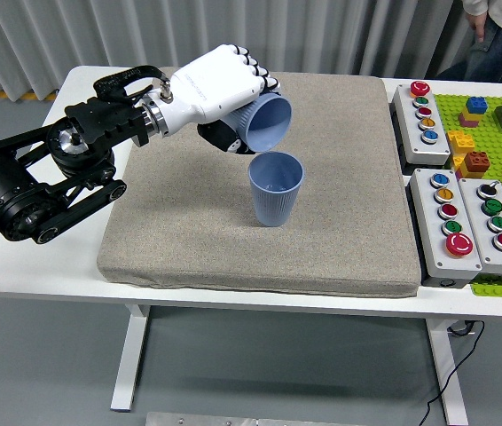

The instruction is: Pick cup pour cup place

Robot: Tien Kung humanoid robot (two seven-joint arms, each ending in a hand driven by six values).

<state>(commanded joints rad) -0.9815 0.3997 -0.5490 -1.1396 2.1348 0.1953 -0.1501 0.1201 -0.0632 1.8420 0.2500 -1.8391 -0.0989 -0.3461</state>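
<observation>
Above the middle of the grey mat (233,240), the left hand (211,84) grips a blue cup (264,124), its white fingers wrapped around the ribbed body. This held cup is tipped steeply, mouth facing down and toward the right, with the lower lip of its rim just over the rim of a second blue cup (276,188). That second cup stands upright on the mat, near the mat's centre, open at the top. From this angle the two rims look very close, though I cannot tell whether they touch. Nothing can be made out inside either cup.

The left arm (47,173) comes in from the left edge, black and jointed, reaching over the mat's left side. The mat covers most of the white counter (20,266).

On the counter's right side, beside the mat, sit three grey button boxes: one toward the back (421,111) with a row of coloured buttons, and two side by side nearer the front (446,222) (498,222). Right of them lies a green baseplate (486,133) with coloured building blocks scattered on it. At the top right corner a person (499,27) stands at the far side, only partly in view.
</observation>
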